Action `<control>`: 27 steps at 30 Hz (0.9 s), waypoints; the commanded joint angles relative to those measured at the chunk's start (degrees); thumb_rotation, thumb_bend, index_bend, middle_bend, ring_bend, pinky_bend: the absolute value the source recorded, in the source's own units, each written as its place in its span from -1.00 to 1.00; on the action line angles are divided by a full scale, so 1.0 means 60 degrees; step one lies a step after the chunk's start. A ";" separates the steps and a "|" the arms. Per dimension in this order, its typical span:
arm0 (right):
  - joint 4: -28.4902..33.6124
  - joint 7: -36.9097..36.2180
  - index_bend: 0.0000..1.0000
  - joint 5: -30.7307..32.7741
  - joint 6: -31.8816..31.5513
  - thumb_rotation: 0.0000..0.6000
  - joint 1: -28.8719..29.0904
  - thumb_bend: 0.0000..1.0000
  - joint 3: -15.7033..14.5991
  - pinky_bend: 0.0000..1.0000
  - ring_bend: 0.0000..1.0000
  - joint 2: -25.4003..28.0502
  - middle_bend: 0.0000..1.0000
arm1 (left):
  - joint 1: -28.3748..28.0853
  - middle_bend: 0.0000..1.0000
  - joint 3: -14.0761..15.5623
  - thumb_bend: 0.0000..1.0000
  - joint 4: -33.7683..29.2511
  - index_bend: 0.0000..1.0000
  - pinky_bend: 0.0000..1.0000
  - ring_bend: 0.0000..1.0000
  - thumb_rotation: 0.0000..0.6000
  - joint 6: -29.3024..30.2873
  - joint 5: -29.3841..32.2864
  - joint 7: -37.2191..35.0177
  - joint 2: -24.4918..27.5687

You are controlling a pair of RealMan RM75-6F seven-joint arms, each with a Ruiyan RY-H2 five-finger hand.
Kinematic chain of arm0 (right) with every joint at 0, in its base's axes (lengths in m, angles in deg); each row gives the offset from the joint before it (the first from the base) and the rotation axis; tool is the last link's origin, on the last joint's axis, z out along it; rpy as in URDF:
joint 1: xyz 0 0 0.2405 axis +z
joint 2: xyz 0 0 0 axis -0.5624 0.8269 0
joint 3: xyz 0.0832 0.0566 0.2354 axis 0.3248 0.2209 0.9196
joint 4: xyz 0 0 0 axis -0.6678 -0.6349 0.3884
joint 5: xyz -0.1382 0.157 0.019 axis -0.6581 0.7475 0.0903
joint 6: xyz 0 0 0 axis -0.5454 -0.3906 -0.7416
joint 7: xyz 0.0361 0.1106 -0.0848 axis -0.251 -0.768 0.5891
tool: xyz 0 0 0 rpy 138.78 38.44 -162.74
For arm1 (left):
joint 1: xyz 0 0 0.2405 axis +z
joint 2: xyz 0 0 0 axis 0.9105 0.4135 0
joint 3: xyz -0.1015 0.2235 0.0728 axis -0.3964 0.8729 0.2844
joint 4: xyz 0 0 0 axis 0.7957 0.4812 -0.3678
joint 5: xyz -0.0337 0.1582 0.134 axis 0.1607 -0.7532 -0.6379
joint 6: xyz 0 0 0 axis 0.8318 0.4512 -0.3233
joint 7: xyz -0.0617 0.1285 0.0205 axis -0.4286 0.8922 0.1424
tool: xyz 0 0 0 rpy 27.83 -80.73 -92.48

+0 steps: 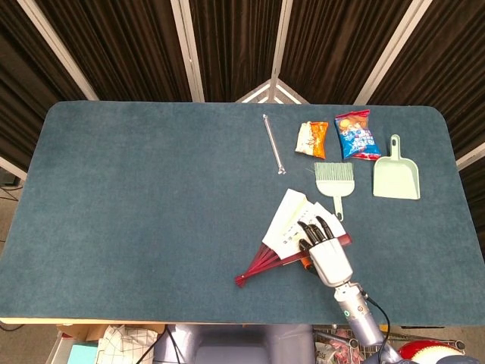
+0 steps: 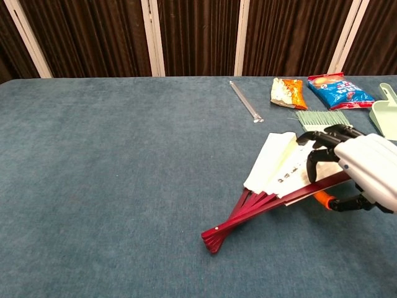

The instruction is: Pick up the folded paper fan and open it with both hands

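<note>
Dark brown curtains with pale vertical posts backed a blue-grey felt worktop [image 1: 136, 197]. On its near right part lay the paper fan [image 1: 292, 235], partly spread: cream leaf with small dark characters fanned toward the far side, red ribs converging to a pivot at the near left.

The right hand [image 1: 326, 254] was over the fan's right end. Its dark fingers [image 1: 312, 231] were curled down onto the cream leaf, with the red outer guard stick passing beneath the white palm shell. In the chest view the right hand [image 2: 363, 167] showed the fingers [image 2: 322, 149] bent over the leaf's far edge and a lower digit hooked under the guard beside an orange part of the hand. The fan's right end appeared held between them and raised slightly, while its pivot [image 2: 214, 236] rested on the worktop; whether the grip was firm could not be told. The left hand appeared in neither view.

The head view showed the full row of other items at the far right: a thin clear rod [image 1: 273, 144], an orange snack packet [image 1: 312, 139], a blue and red snack packet [image 1: 355, 135], a pale green brush [image 1: 334, 180] and a matching dustpan [image 1: 397, 174]. The brush handle reached close to the fan's leaf. The chest view cut the dustpan [image 2: 386, 115] at the frame edge and hid the brush handle behind the hand, but alone showed the curled underside of the fingers.
</note>
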 commanded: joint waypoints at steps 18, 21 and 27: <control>0.6125 0.0227 0.80 0.0325 0.1899 1.00 0.1735 -0.14 0.1483 -0.72 -0.47 0.5000 -0.56 | -0.0030 -1.00 0.0080 -0.23 -0.0013 -0.87 -1.00 -1.00 1.00 -0.0044 -0.0157 0.0047 -0.0011; 0.6707 0.0531 0.80 0.0504 0.2296 1.00 0.2022 -0.14 0.1806 -0.72 -0.47 0.5653 -0.56 | -0.0062 -1.00 0.0089 -0.23 0.0007 -0.87 -1.00 -1.00 1.00 -0.0058 -0.0222 0.0091 -0.0038; 0.7575 0.0707 0.80 0.1170 0.3210 1.00 0.2607 -0.14 0.2417 -0.72 -0.47 0.6585 -0.56 | -0.0179 -1.00 0.0192 -0.23 0.0142 -0.87 -1.00 -1.00 1.00 -0.0190 -0.0620 -0.0072 -0.0103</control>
